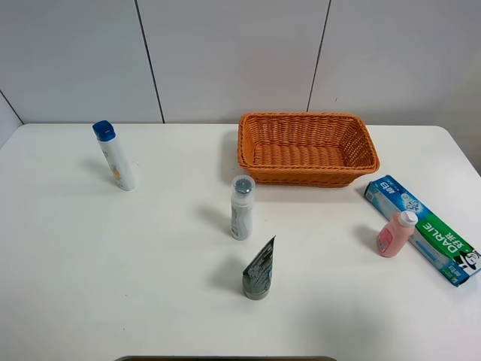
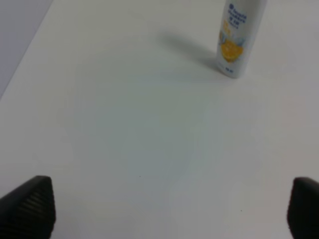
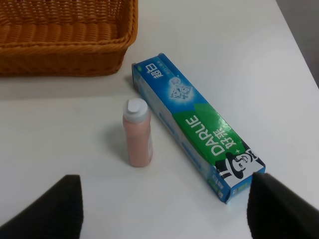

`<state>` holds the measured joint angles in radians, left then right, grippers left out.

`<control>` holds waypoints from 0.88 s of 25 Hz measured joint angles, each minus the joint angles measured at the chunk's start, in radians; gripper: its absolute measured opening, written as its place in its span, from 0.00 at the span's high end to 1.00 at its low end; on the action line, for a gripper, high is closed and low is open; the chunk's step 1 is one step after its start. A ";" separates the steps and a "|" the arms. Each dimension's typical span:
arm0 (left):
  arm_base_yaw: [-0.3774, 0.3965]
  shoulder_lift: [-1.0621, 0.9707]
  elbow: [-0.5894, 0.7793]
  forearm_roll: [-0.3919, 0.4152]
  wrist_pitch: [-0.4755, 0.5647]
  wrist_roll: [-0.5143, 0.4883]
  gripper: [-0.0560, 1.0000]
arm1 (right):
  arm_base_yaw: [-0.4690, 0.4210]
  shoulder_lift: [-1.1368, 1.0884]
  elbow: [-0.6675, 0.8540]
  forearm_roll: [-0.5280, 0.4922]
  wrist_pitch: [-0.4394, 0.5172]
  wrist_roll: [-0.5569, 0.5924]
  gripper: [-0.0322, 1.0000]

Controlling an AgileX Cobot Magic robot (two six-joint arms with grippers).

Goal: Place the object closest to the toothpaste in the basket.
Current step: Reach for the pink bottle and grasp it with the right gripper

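The toothpaste is a blue and green box (image 1: pixel 422 228) lying flat on the white table at the right, also in the right wrist view (image 3: pixel 197 124). A small pink bottle (image 1: pixel 394 233) with a white cap stands upright right beside it, also in the right wrist view (image 3: pixel 137 132). The orange wicker basket (image 1: pixel 301 174) sits behind them and is empty; its wall shows in the right wrist view (image 3: pixel 65 57). My right gripper (image 3: pixel 167 209) is open, above the table short of the pink bottle. My left gripper (image 2: pixel 164 209) is open over bare table. Neither arm shows in the exterior view.
A white bottle with a blue cap (image 1: pixel 115 156) stands at the far left, also in the left wrist view (image 2: pixel 238 35). A white bottle with a grey cap (image 1: pixel 241 207) stands mid-table. A dark tube (image 1: pixel 259 271) stands on its cap in front of it.
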<state>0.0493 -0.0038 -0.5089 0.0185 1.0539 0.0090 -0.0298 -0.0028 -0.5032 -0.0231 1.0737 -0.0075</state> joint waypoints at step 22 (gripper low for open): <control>0.000 0.000 0.000 -0.001 0.000 0.000 0.06 | 0.000 0.108 -0.032 0.038 -0.009 0.000 0.28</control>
<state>0.0493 -0.0038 -0.5089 0.0175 1.0539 0.0090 -0.0298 0.1052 -0.5353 0.0145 1.0649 -0.0075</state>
